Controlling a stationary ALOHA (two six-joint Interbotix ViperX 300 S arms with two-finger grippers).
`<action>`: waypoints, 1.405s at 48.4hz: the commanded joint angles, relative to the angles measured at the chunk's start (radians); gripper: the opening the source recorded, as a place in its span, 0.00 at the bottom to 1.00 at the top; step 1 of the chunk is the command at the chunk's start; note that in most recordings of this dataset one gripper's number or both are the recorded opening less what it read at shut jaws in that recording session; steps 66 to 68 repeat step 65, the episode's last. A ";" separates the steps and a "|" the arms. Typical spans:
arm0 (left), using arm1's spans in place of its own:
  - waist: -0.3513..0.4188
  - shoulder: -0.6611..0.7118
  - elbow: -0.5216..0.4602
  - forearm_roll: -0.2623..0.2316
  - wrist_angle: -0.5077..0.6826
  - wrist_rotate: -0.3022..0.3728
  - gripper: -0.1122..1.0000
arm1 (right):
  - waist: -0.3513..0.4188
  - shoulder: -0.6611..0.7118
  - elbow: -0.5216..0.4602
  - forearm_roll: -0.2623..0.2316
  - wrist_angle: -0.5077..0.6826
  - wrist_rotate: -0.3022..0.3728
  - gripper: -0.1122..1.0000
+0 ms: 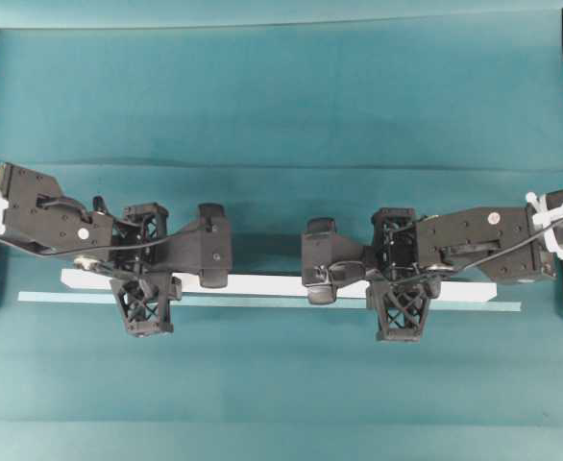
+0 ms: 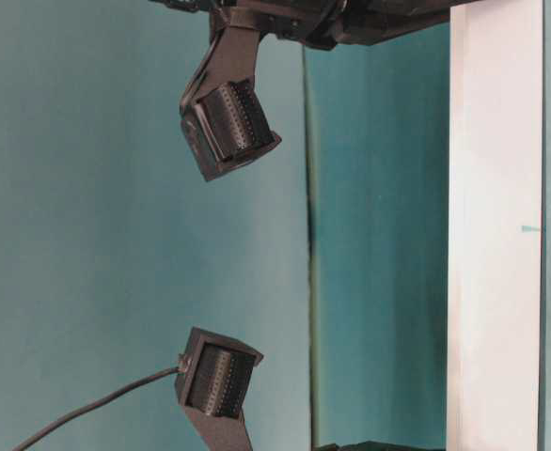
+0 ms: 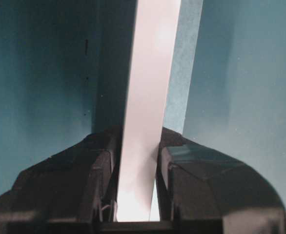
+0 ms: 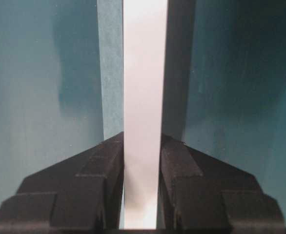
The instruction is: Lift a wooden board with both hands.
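White against the teal cloth (image 1: 281, 96), the wooden board (image 1: 267, 284) runs lengthwise across the workspace, and each arm has taken it near one end so the load is shared and the plank can stay level instead of tipping. In the overhead view the left gripper (image 1: 145, 279) straddles the board towards its left end, one latticed finger on each long edge, and the right gripper (image 1: 397, 280) does the same towards the right end. Both wrist views show the plank running straight out between the fingers: in the left one the dark pads (image 3: 101, 190) press against its two edges, and in the right one the pads (image 4: 106, 185) sit flush on either side, so both grippers are clamped on the board across its narrow width. A pale teal tape strip (image 1: 262, 301) lies on the cloth just beside the board's near edge, apparently marking its place. A dark shadow beside the plank in both wrist views suggests it is already clear of the cloth, though how high cannot be told.
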 commanded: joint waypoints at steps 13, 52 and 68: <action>-0.008 0.000 0.000 -0.006 -0.028 -0.005 0.58 | 0.005 0.006 -0.009 0.005 -0.023 0.005 0.49; -0.005 -0.140 -0.006 -0.005 -0.005 -0.003 1.00 | -0.015 -0.229 0.012 -0.037 0.032 0.012 0.95; -0.003 -0.314 -0.015 -0.005 0.025 0.023 1.00 | -0.031 -0.394 0.017 -0.037 0.075 0.009 0.95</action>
